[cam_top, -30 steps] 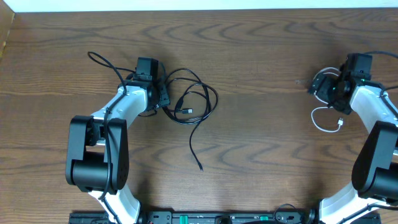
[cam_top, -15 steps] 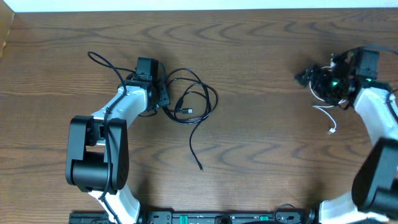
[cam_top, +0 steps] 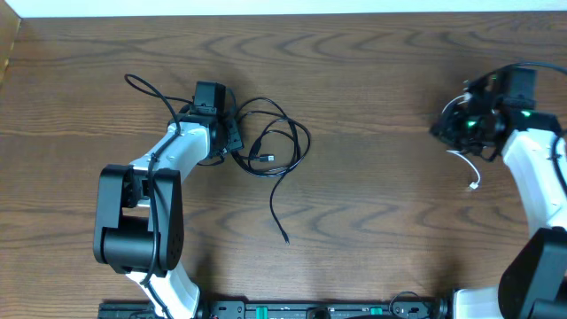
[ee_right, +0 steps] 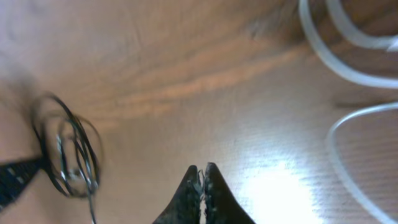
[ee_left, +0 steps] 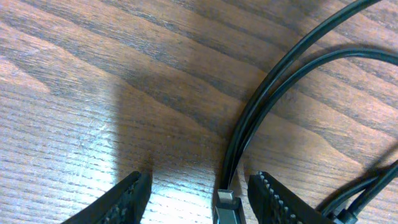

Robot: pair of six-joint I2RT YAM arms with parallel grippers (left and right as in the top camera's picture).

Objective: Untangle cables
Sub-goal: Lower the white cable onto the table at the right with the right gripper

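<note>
Brown wood-grain surface (cam_top: pixel 354 221): left jaws apart, straddling the thin black cables (ee_left: pixel 233 162) (plug between them); right jaws together, empty, near the thin white cable (ee_right: pixel 348 73). I'd clamp the plug squarely, then pull slowly.

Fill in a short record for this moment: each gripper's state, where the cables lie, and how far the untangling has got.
left gripper: open, a cable plug lying between its fingers
right gripper: shut, nothing visible between the tips
black cables: overlapping loops on the table, beside the left gripper
white cable: by the right gripper, well apart from the black ones
status: black loops not yet pulled apart
</note>
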